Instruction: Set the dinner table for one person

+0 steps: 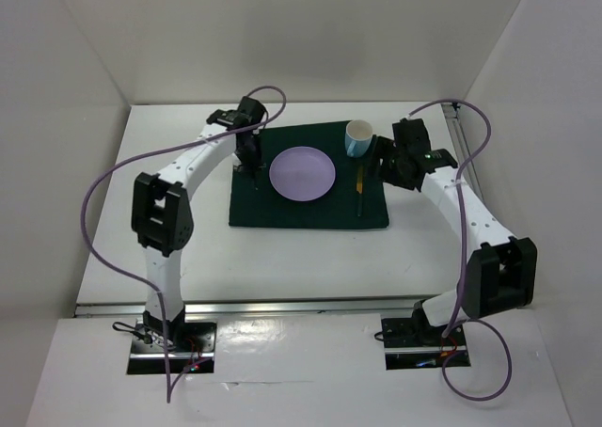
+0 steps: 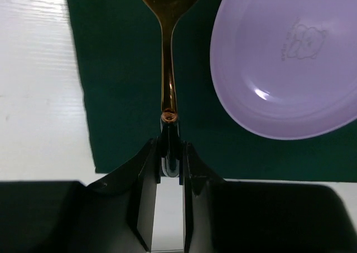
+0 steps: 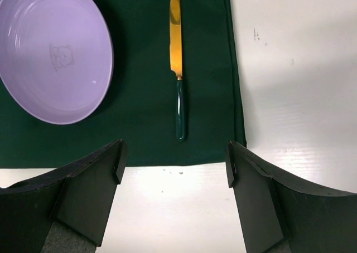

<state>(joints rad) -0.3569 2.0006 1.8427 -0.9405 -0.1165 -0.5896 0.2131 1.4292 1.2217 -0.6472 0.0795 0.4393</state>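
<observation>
On the white dinner table (image 1: 423, 248) lies a dark green mat (image 1: 310, 206) with a lilac plate (image 1: 302, 174) in its middle. A light blue cup (image 1: 358, 136) stands at the mat's far right. A gold knife with a green handle (image 1: 359, 183) lies right of the plate; it also shows in the right wrist view (image 3: 178, 69). My left gripper (image 2: 170, 152) is shut on the dark handle of a gold spoon (image 2: 167, 52), held over the mat's left side beside the plate (image 2: 284, 63). My right gripper (image 3: 174, 163) is open and empty, above the mat's near right edge.
White walls enclose the table on the left, back and right. A metal rail (image 1: 282, 305) runs along the near edge by the arm bases. Purple cables loop over both arms.
</observation>
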